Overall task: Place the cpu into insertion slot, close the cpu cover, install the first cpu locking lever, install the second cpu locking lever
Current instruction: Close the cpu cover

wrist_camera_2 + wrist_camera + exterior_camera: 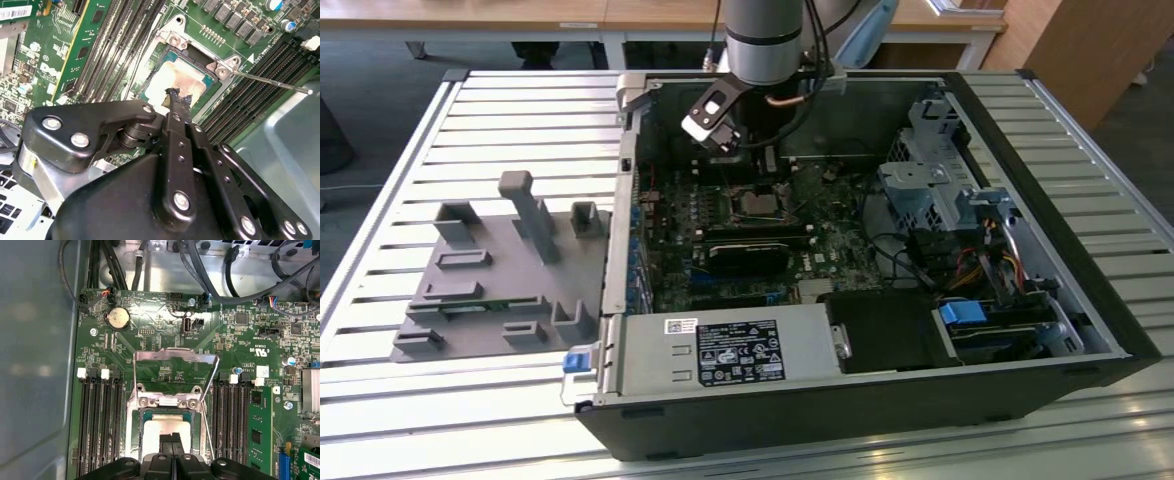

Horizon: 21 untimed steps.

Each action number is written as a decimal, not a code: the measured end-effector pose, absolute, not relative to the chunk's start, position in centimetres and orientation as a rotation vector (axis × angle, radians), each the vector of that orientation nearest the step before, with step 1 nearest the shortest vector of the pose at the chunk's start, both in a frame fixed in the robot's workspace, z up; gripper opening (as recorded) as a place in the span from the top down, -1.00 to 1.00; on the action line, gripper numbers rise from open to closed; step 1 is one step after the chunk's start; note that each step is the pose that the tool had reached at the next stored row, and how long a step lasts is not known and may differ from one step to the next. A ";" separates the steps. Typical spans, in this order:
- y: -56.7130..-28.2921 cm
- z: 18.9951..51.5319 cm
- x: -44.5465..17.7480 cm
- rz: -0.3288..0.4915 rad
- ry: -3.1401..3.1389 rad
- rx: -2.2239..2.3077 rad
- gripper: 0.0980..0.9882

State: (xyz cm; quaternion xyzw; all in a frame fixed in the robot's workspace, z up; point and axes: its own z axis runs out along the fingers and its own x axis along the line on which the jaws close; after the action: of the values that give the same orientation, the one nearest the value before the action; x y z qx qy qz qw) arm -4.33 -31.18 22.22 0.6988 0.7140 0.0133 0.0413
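Gripper [177, 96]: fingers pressed together, holding nothing. Tips sit directly over the cpu [172, 80], contact not discernible. The cpu lies seated in the insertion slot [170, 40], near centre of the exterior view. The cpu cover [175, 356] stands raised just beyond the tips, and the locking lever [270, 82] is swung free.

Bright table, dimmer case.
In the exterior view the slatted table [454, 430] glares almost white at the front, and the open case [854, 400] is shadowed inside. In the second wrist view the cpu [172, 82] reflects a pale glare. In the first wrist view the case wall [35, 365] is a grey blur.
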 end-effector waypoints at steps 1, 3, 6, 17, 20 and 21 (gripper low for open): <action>-31.2 22.3 -4.3 0.041 2.186 2.139 0.98; -31.2 22.3 -4.3 0.041 2.186 2.139 0.98; -31.3 22.3 -4.3 0.041 2.186 2.140 0.98; -31.7 23.0 -4.3 0.050 2.190 2.144 0.98; -31.7 23.3 -4.3 0.050 2.190 2.144 0.98; -31.7 23.3 -4.3 0.050 2.190 2.145 0.98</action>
State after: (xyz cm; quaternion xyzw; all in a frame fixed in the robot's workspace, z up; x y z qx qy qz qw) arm -4.34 -31.67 23.34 0.6990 0.7139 0.0163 0.0380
